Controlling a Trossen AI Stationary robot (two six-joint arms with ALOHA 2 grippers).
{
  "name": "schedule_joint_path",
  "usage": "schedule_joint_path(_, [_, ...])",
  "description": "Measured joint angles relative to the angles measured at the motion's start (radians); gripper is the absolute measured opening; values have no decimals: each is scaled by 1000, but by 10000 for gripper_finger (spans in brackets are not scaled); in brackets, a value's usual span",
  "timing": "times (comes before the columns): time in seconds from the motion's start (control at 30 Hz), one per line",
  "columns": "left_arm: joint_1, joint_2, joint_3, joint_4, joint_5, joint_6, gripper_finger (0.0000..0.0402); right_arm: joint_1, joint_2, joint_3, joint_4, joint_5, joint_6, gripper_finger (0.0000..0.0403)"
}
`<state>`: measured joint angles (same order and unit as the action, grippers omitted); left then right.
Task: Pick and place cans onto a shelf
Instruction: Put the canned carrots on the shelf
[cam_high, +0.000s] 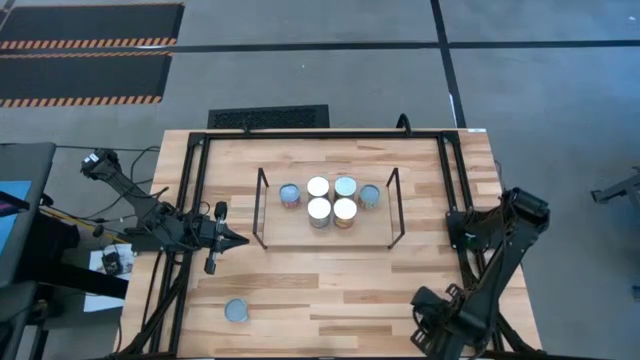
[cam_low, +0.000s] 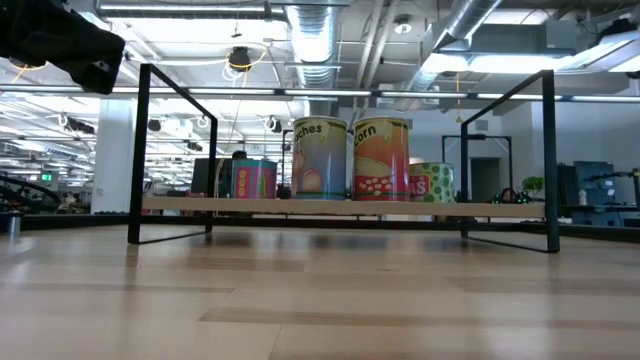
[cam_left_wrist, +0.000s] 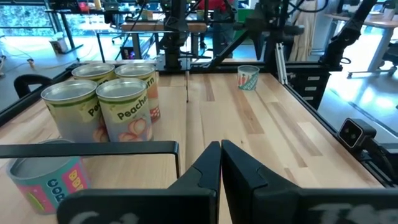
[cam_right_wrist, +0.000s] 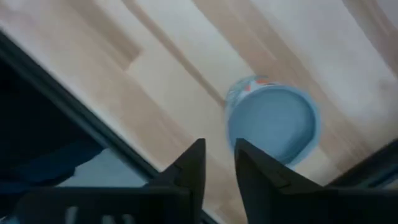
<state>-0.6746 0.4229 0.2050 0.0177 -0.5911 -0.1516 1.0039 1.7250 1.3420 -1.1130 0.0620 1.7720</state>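
- Jaws of the left gripper (cam_high: 236, 239) are nearly closed with nothing between them; it sits just beside the shelf's left wire end, pointing at it. Jaws of the right gripper (cam_right_wrist: 218, 163) stand a narrow gap apart and empty, at the table's near right corner.
- Nearest item: 1 loose can (cam_high: 236, 311) stands upright on the table (cam_high: 330, 295) near the front left, well apart from the shelf (cam_high: 325, 232). The right wrist view looks down on a blue-topped can (cam_right_wrist: 275, 126) on bare table wood; it cannot be matched to any can in the high view.
- Progress: 6 cans stand on the shelf, namely 4 clustered at the centre (cam_high: 332, 200), 1 at the left (cam_high: 290, 195) and 1 at the right (cam_high: 369, 194). The task appears mostly done; at least the loose can remains.
- Obstructions: the shelf's black wire uprights (cam_high: 263, 207) stand between the left gripper and the shelf surface. Free shelf space lies mainly along the near edge.
- Far: black table frame rails, then a dark floor grate (cam_high: 267, 117) and striped floor mats (cam_high: 85, 55) beyond the table.
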Motion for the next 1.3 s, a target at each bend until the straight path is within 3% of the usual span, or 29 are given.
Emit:
schedule_joint_path(0.27, [0, 0, 0, -1, 0, 0, 2, -56, 80, 0, 1, -88, 28, 176])
schedule_joint_path(0.43, [0, 0, 0, -2, 0, 0, 2, -87, 137, 0, 0, -139, -20, 181])
schedule_joint_path(0.63, [0, 0, 0, -2, 0, 0, 2, -117, 175, 3, 4, -203, -137, 135])
schedule_joint_path(0.87, [0, 0, 0, -2, 0, -1, 2, -144, 174, 43, -45, -182, -260, 19])
schedule_joint_path(1.07, [0, 0, 0, -2, 0, 0, 2, -153, 174, 179, -54, -92, -437, 28])
schedule_joint_path(1.3, [0, 0, 0, -2, 0, 0, 2, -229, 173, 378, -57, 119, -811, 10])
